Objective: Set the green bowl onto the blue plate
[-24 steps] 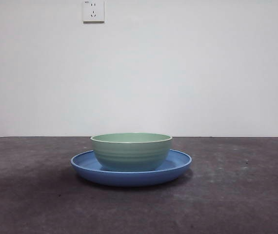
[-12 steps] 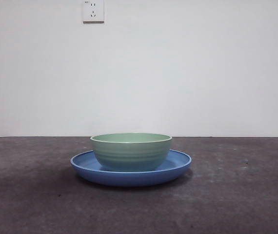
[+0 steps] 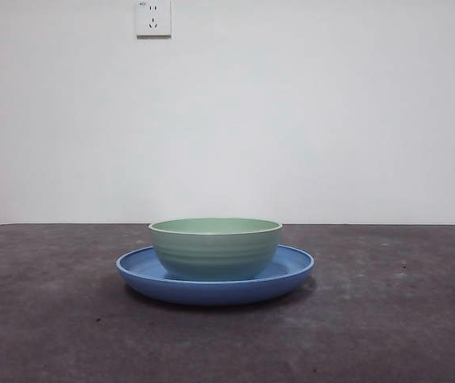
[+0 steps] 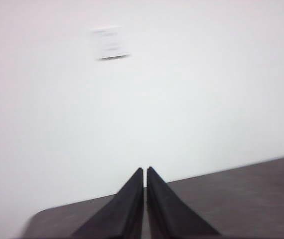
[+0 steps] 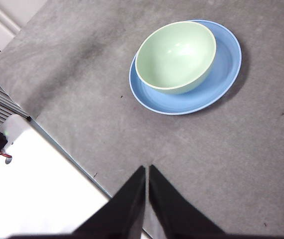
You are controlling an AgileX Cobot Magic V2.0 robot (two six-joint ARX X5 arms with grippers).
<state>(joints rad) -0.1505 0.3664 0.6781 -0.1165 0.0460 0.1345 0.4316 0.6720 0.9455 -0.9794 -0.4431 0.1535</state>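
Observation:
The green bowl (image 3: 215,247) stands upright inside the blue plate (image 3: 291,271) at the middle of the table; no gripper touches either. The right wrist view shows the same bowl (image 5: 176,56) resting on the plate (image 5: 224,74), well away from my right gripper (image 5: 146,169), which is shut and empty, high above the table near its edge. My left gripper (image 4: 145,172) is shut with nothing in it and faces the white wall, far from the dishes. Neither arm appears in the front view.
The dark grey table (image 3: 387,319) spreads around the plate. A white wall with a socket (image 3: 152,17) stands behind. In the right wrist view the table's edge (image 5: 57,142) runs beside a white surface (image 5: 37,194).

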